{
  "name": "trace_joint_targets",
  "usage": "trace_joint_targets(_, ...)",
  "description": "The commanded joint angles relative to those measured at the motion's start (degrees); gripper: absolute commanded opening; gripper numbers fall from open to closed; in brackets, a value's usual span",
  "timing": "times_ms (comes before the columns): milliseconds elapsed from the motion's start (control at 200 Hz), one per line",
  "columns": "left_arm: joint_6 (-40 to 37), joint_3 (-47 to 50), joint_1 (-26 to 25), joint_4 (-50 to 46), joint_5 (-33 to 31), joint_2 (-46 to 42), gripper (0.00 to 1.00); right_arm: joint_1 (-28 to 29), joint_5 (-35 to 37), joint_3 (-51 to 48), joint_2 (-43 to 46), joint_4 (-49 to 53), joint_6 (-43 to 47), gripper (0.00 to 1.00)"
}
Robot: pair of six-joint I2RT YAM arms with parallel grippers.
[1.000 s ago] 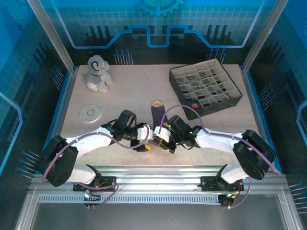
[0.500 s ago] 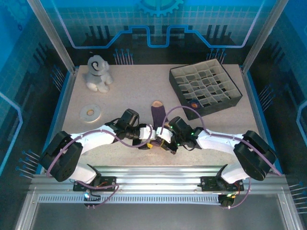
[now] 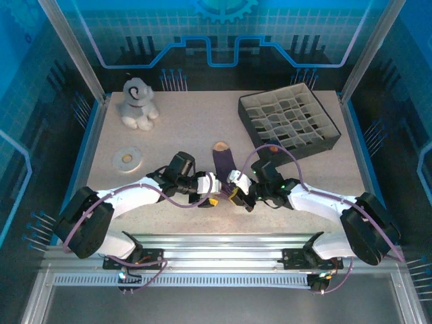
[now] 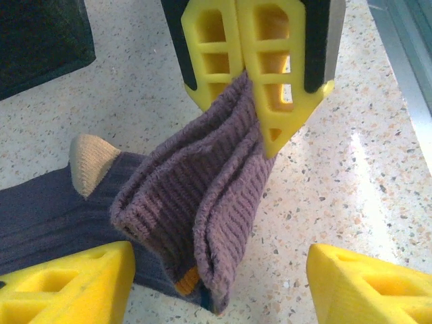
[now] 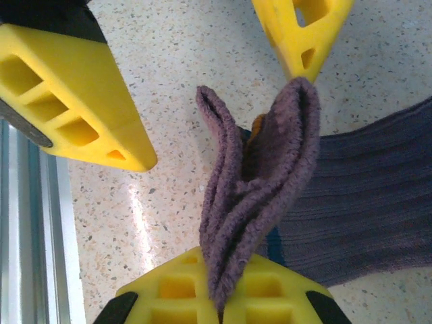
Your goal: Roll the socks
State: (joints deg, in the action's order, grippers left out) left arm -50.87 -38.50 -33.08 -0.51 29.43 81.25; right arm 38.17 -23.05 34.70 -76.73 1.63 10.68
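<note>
Found the socks (image 3: 221, 162) near the middle of the table (image 3: 182, 121), just ahead of both arms. Saw the far part lying flat on the speckled top, purple ribbing running lengthwise, a tan tip (image 3: 220, 145) at the far end. Saw the near part lifted off the surface in a loose doubled fold, fuzzy inner side showing. From the left wrist, spotted a sliver of orange band (image 4: 185, 283) at the fold's lower edge.

Logged the right claw (image 5: 219, 300) pressed together on the raised edge of that fold, knit pinched between both yellow fingers, nothing else in the grip. Logged the left claw (image 4: 219, 260) spread apart, one finger on each side of the fold, low over the table. From the right wrist, caught one left fingertip (image 5: 300, 47) touching the fold's edge or very nearly; cannot tell which. Other left finger clear of the fabric, bare table between.

Seen from above: both claws nose to nose over the near end of the socks, almost meeting.

Elsewhere: grey plush toy (image 3: 138, 102) at the far left corner, white ring (image 3: 127, 158) on the left side, black divided box (image 3: 289, 123) at the far right. Toy and ring well apart from the socks and the claws.
</note>
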Motion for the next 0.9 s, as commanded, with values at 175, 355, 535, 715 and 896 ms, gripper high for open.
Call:
trace_joint_targets(175,1.9,-2.0,-0.2,2.1,3.1,0.2,0.63,-0.7,-3.5,-0.6,0.8,-0.8,-0.3,0.0)
trace_joint_targets(355,2.2,-1.9,0.1,2.8,1.9,-0.1,0.69,-0.8,-4.0,-0.6,0.5,-0.8,-0.3,0.0)
trace_joint_targets(535,1.8,-2.6,0.4,1.7,3.4,0.4,0.7,-0.8,-4.1,-0.6,0.3,-0.8,-0.2,0.0)
trace_joint_targets(715,2.2,-3.4,0.4,1.5,5.3,1.3,0.61,-0.8,-3.9,-0.6,0.3,-0.9,-0.3,0.0)
trace_joint_targets(896,2.4,-4.3,0.4,-0.2,6.8,2.0,0.41,-1.6,-3.9,-0.6,0.3,-1.0,-1.2,0.0)
